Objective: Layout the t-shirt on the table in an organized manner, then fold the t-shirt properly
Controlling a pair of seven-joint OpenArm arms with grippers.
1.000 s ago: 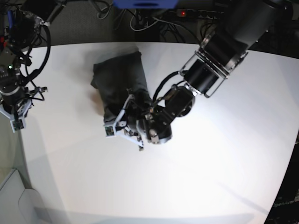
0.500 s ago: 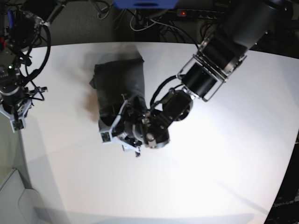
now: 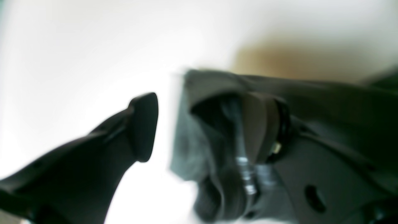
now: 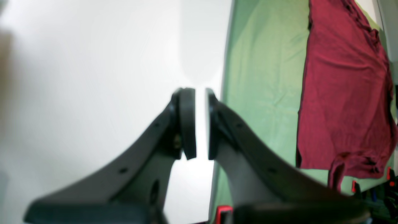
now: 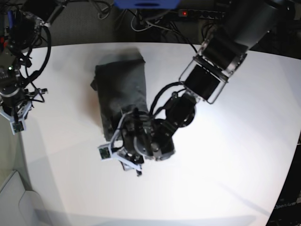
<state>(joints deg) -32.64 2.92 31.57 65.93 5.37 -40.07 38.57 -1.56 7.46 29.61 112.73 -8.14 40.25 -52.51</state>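
The left tool [image 5: 123, 157] hangs at the near end of the t-shirt [image 5: 120, 92], its jaws spread wide; in the blurred left wrist view one finger [image 3: 141, 127] stands clear over white tabletop [image 5: 225, 155] while cloth bunches around the other, with nothing pinched between them. The right tool [image 4: 200, 124], nearly closed and empty, sits at the tabletop's edge, well apart from the folded charcoal shirt.

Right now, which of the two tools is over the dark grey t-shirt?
The left tool, with jaws apart, is at the near end of the folded dark charcoal-grey cotton t-shirt. The right tool is almost shut near the edge of the smooth white table, away from the cloth.
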